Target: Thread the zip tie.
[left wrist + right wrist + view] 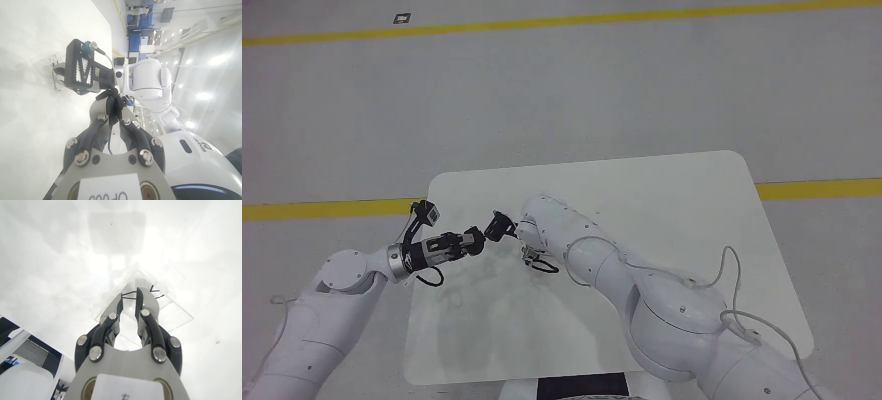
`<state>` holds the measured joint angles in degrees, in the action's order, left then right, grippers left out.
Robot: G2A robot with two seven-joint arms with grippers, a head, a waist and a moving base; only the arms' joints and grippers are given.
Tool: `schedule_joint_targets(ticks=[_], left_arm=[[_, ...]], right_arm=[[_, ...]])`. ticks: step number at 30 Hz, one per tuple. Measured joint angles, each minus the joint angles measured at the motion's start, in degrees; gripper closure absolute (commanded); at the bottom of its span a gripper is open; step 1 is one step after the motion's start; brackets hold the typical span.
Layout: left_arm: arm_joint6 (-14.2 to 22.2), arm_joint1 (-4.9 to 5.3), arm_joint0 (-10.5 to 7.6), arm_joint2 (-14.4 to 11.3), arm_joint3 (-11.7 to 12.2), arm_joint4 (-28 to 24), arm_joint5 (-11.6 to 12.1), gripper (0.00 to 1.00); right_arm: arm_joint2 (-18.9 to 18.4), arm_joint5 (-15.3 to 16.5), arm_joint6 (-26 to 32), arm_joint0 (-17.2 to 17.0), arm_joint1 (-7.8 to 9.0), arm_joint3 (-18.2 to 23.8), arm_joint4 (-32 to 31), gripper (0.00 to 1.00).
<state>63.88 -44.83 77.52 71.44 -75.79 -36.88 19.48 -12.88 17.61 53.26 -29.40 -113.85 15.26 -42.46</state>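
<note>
My left gripper (113, 107) is shut on a thin black zip tie (110, 138) whose strap runs back between the fingers. It hovers above the table left of centre (478, 240), close to the right arm's wrist. My right gripper (129, 296) points down into a clear plastic tray (177, 317), fingers a little apart. Two black zip tie (128, 298) strands cross the gap between its fingertips, and more black ties (157, 293) lie just beyond. The left wrist view shows the right gripper (56, 75) over the tray (51, 63).
The white table (662, 200) has rounded corners and open surface to the right and at the front. The right arm's forearm (592, 260) crosses the middle. A black camera mount (79, 66) with a cable sits on the right wrist, near my left fingertips.
</note>
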Motion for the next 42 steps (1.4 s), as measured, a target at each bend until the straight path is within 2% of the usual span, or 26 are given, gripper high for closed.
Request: schedule_joint_targets(ticks=[30,33,36,42], left_arm=[[0.0,0.00,0.00,0.0,0.0,0.0,0.0,1.00],[0.0,0.00,0.00,0.0,0.0,0.0,0.0,1.00],[0.0,0.00,0.00,0.0,0.0,0.0,0.0,1.00],[0.0,0.00,0.00,0.0,0.0,0.0,0.0,1.00]], right_arm=[[-0.2,-4.0,4.1,-0.6,-0.06,1.4,1.2,0.84],[0.0,-4.2,4.5,-0.7,-0.06,1.6,1.4,0.88],[0.1,-4.4,4.7,-0.7,-0.06,1.6,1.4,1.00],[0.4,-5.1,4.9,-0.2,-0.10,1.7,1.3,1.00]])
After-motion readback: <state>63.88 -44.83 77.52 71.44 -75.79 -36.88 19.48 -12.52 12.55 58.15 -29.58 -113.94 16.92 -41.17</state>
